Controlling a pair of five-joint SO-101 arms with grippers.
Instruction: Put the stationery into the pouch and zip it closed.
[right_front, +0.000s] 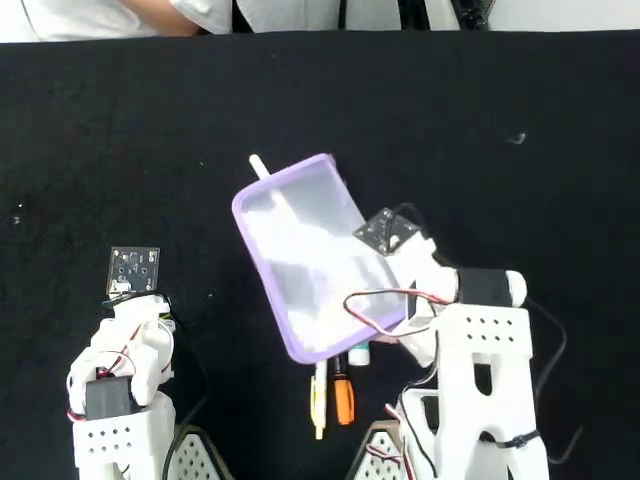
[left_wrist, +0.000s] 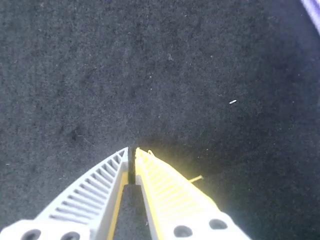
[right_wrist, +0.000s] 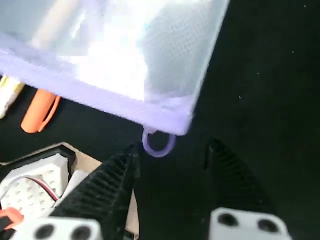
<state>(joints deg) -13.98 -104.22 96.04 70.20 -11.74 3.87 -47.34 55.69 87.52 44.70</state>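
Right wrist view: right hand (right_wrist: 172, 150), fingers apart, beside the ring pull (right_wrist: 159, 143) of the translucent purple-edged pouch (right_wrist: 125, 50). Left wrist view: left hand (left_wrist: 132, 152) closed, over black desk (left_wrist: 150, 75).

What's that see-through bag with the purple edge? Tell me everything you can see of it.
The clear plastic pouch with a purple border lies flat and askew on the black table. A purple ring pull hangs at one near corner, just off the tips of the open right pincer. A yellow pen and an orange pen reach its near edge.
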